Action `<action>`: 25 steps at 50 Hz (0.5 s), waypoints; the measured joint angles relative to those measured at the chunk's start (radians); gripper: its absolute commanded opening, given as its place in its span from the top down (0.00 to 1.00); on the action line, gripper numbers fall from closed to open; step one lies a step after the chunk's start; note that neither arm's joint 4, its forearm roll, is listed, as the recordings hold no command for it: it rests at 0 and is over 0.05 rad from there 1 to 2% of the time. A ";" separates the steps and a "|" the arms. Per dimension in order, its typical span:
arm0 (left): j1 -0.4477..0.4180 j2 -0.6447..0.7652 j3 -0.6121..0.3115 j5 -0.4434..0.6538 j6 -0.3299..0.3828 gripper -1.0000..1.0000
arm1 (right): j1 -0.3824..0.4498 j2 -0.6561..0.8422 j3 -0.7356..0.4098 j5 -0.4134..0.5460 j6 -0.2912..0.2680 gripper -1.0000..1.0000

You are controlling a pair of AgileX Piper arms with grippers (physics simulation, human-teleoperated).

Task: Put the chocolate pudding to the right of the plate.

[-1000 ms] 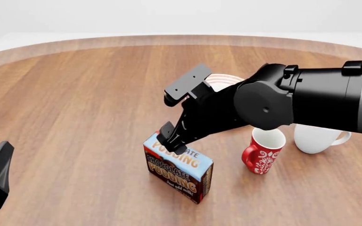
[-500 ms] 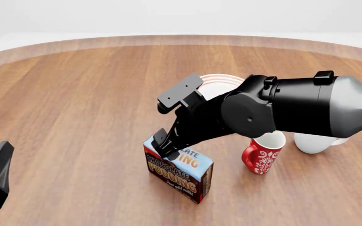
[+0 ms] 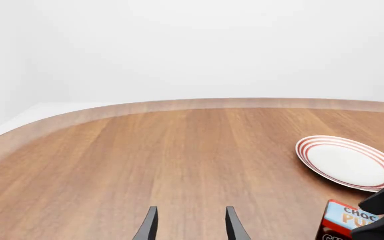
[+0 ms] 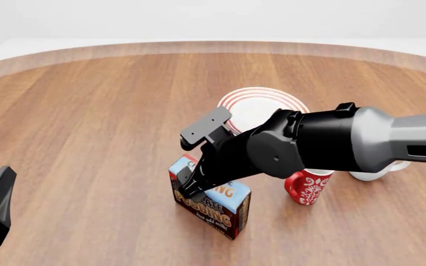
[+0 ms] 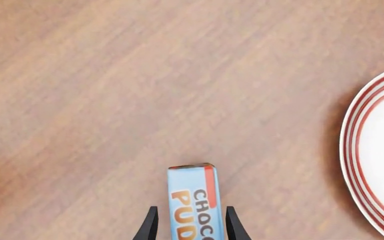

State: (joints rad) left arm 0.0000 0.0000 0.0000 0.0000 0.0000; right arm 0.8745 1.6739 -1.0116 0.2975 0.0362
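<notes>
Wooden table [image 4: 87,111], round-edged, fills the front view. R arm [image 4: 346,147] reaches in from the right and angles down toward the table's near-centre. Plate [image 4: 261,105], white w/ red rings, lies on the far side of that arm. Chocolate pudding [image 4: 211,202] stands upright on the table, nearer the camera than the plate and a bit left of it, so it's not yet on the plate's right. Red mug [image 4: 309,187] sits just right of the box, white mug [image 4: 368,174] beyond that, mostly hidden by the arm.

Key relation: right gripper [image 4: 187,185] is directly over the box. In the right wrist view the box's narrow light-blue top [image 5: 195,202] runs lengthwise along the fingers, w/ one finger [image 5: 147,227] on each long side. Fingers sit slightly wider than the box; contact can't be confirmed, likely not clamped yet.

Left gripper [image 3: 190,227] is well apart at the near-left edge, fingers parted, holding nothing. R arm is clearly the nearer one.
</notes>
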 measured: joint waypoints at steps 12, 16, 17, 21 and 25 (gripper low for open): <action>0.000 0.000 0.000 0.000 0.000 0.00 | -0.005 0.022 0.021 -0.030 0.014 0.00; 0.000 0.000 0.000 0.000 0.000 0.00 | -0.011 0.029 0.028 -0.041 0.016 1.00; 0.000 0.000 0.000 0.000 0.000 0.00 | -0.015 0.030 0.029 -0.044 0.012 1.00; 0.000 0.000 0.000 0.000 0.000 0.00 | -0.023 0.028 0.034 -0.054 0.004 1.00; 0.000 0.000 0.000 0.000 0.000 0.00 | -0.026 0.026 0.040 -0.062 0.000 1.00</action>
State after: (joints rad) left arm 0.0000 0.0000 0.0000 0.0000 0.0000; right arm 0.8484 1.7000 -0.9716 0.2355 0.0360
